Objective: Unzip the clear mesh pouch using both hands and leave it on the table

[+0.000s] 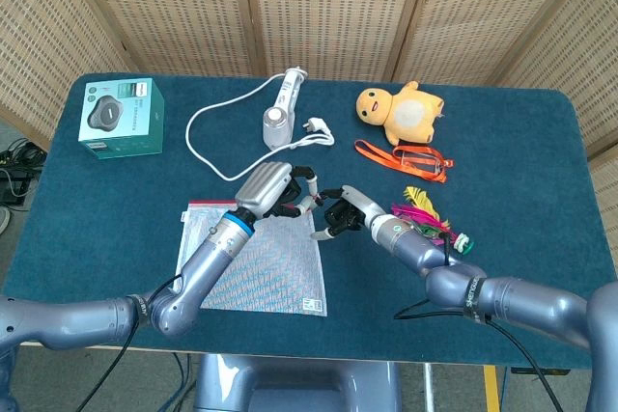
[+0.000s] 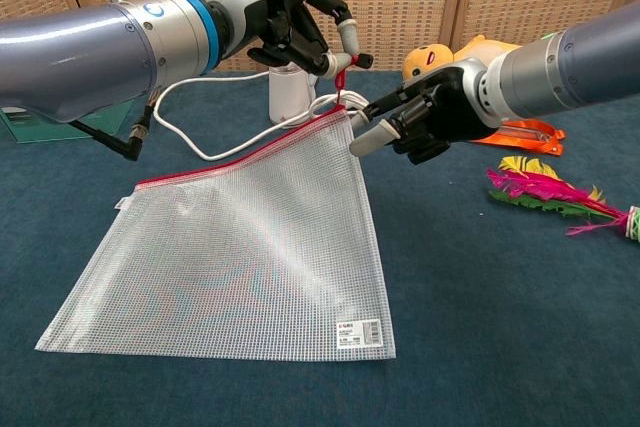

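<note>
A teal box (image 1: 121, 118), white corded device (image 1: 278, 118), yellow plush (image 1: 399, 113), orange lanyard (image 1: 404, 159) and pink feather (image 2: 545, 192) lie on the blue table (image 1: 521, 180).

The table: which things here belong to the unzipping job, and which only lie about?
Job: mesh pouch, left hand holding its red zip pull, right hand.
Lying about: plush duck, orange lanyard, feather toy, boxed product, white corded device.

Left hand (image 2: 290, 27) pinches the zipper pull, can see the grip; teal box (image 2: 30, 122) mostly hidden behind the arm in chest view.
</note>
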`<state>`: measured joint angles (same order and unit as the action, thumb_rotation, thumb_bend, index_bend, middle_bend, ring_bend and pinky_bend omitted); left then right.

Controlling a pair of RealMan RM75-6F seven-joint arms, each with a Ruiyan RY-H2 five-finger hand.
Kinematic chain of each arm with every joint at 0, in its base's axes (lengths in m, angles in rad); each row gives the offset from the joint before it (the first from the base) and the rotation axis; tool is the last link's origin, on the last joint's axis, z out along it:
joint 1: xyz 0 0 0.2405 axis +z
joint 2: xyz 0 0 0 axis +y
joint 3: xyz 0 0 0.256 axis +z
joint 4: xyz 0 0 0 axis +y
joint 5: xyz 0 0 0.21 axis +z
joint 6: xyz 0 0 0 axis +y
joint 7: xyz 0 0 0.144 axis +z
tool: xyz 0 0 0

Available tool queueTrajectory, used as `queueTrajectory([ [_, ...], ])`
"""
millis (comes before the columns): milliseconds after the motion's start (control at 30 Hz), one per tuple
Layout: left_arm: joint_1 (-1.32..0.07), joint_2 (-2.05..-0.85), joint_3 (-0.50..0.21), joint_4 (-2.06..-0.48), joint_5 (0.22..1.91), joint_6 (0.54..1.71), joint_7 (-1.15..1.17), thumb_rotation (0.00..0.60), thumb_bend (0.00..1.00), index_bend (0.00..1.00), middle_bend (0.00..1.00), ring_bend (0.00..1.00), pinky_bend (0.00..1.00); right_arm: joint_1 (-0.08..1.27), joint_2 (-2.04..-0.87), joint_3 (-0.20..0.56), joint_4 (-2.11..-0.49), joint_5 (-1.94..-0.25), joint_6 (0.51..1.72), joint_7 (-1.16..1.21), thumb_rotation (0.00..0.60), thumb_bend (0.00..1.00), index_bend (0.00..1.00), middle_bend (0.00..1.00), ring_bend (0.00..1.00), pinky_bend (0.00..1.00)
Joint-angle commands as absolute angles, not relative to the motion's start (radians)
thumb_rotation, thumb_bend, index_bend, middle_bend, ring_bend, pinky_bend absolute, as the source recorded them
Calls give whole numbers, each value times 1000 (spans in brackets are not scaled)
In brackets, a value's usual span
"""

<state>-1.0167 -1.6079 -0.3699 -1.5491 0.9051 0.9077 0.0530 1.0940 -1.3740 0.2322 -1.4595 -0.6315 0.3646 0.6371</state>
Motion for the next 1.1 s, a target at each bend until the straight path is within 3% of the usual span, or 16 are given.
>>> queueTrajectory([
  [33,-1014,-1607,-371,-1551,902,904,48,600,871,910,985,981,1000,1116,-1394,226,-1449,-584,381,614,600,122,455,913,939,1000],
  [467,-1005,-1597,-377,-1563,899,895,30,600,871,910,985,981,1000,1131,-1445,245,-1412,-503,381,575,600,315,599,930,958,1000],
  [733,-1003,-1594,-375,-1567,900,893,29,600,870,910,985,981,1000,1130,-1454,260,-1406,-485,384,554,600,543,626,938,962,1000],
  [900,-1002,-1595,-375,-1569,901,892,27,600,870,910,985,981,1000,1120,-1457,270,-1409,-484,390,545,600,771,695,954,976,1000],
  [1100,-1002,-1599,-372,-1557,902,893,28,600,871,912,985,981,1000,1097,-1451,291,-1429,-504,391,537,600,847,777,965,985,1000],
])
